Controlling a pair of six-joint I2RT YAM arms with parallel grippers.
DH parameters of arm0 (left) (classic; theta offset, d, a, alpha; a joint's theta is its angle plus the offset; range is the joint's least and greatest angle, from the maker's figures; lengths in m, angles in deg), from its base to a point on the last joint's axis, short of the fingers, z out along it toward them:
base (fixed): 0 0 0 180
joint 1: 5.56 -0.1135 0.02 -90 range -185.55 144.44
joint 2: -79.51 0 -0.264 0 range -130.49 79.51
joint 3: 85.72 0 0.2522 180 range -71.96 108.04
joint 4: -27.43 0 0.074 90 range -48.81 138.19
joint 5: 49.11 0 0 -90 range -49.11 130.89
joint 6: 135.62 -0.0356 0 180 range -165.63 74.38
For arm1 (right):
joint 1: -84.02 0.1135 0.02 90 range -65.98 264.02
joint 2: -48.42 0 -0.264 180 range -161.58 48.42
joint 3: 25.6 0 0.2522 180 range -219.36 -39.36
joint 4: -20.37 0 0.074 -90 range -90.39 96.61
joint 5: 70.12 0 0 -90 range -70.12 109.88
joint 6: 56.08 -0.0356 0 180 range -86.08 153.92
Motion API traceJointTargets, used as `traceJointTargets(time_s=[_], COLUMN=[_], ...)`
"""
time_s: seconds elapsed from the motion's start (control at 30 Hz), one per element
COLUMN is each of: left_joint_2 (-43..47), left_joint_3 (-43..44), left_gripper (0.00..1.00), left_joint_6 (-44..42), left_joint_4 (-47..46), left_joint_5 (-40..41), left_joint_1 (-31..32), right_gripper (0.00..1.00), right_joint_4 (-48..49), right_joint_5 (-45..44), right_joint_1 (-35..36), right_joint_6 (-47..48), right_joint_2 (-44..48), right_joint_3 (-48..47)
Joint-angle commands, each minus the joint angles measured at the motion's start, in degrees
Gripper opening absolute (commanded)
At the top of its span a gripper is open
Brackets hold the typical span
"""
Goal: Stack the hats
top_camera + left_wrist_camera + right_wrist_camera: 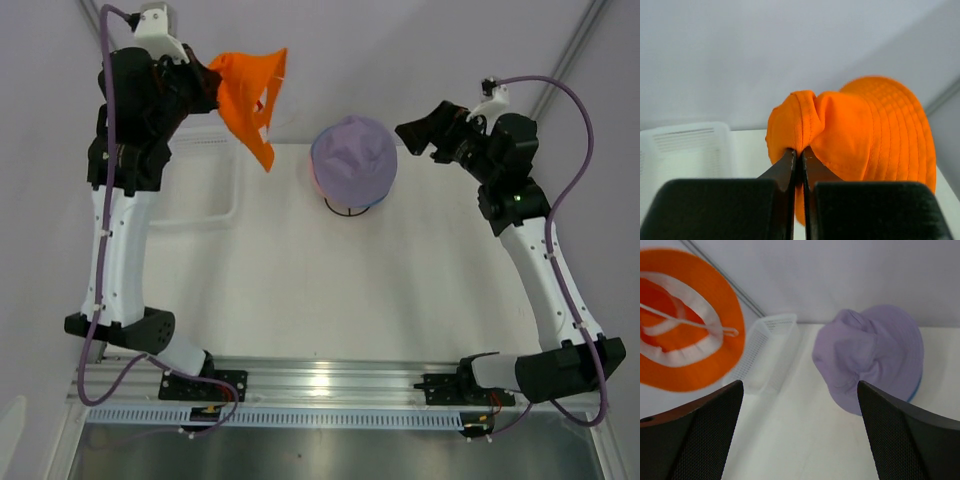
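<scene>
A bright orange hat (252, 97) hangs in the air at the back left, pinched by its crown in my left gripper (212, 82), which is shut on it. The left wrist view shows the orange hat (860, 135) bunched between the closed jaws of that gripper (799, 156). A lavender hat (354, 158) sits on top of the stack at the back middle, with a blue edge (914, 390) showing under it. My right gripper (418, 135) hovers open to the right of the lavender hat (870, 355), holding nothing. The orange hat (685, 320) shows its white-lined inside in the right wrist view.
A white mesh basket (200, 190) lies at the back left under the raised left arm; the basket (767, 357) also shows in the right wrist view. A black wire stand (350, 210) peeks out under the stacked hats. The wall stands close behind.
</scene>
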Motion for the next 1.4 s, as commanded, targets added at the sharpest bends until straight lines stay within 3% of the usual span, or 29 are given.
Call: traceJointTargets(time_s=[0.0, 0.3, 0.4, 0.6, 1.03, 1.23, 1.37], left_joint_2=[-2.91, -8.43, -10.19, -14.24, -18.28, -19.16, -19.25], left_joint_3=[-2.45, 1.75, 3.26, 4.13, 6.86, 6.86, 6.77], left_gripper=[0.01, 0.01, 0.01, 0.01, 0.01, 0.01, 0.01], left_joint_6=[4.17, 2.25, 1.11, 0.13, 3.21, 3.83, 4.09], left_joint_4=[0.59, -2.41, -2.76, -5.83, -8.56, -9.17, -9.79], left_joint_5=[-6.88, -3.9, 1.0, 8.4, 8.59, 8.41, 8.15], left_joint_1=[3.55, 13.49, 16.3, 20.52, 22.19, 23.16, 23.16], right_gripper=[1.0, 1.0, 1.0, 1.0, 0.99, 0.83, 0.82], right_joint_4=[9.79, 20.96, 27.11, 33.53, 30.28, 30.2, 27.39], right_joint_5=[5.66, 10.32, 11.38, 6.39, -1.1, -0.48, -0.57], right_joint_1=[-1.0, -1.27, -0.31, 5.58, 6.91, 7.08, 7.79], right_joint_6=[-9.8, -22.03, -30.2, -40.94, -39.89, -41.21, -40.77], right_joint_2=[1.98, 2.69, 1.11, -2.32, -7.15, -12.69, -15.68], right_joint_3=[1.88, 2.59, 4.35, 9.08, 9.89, 5.68, 2.77])
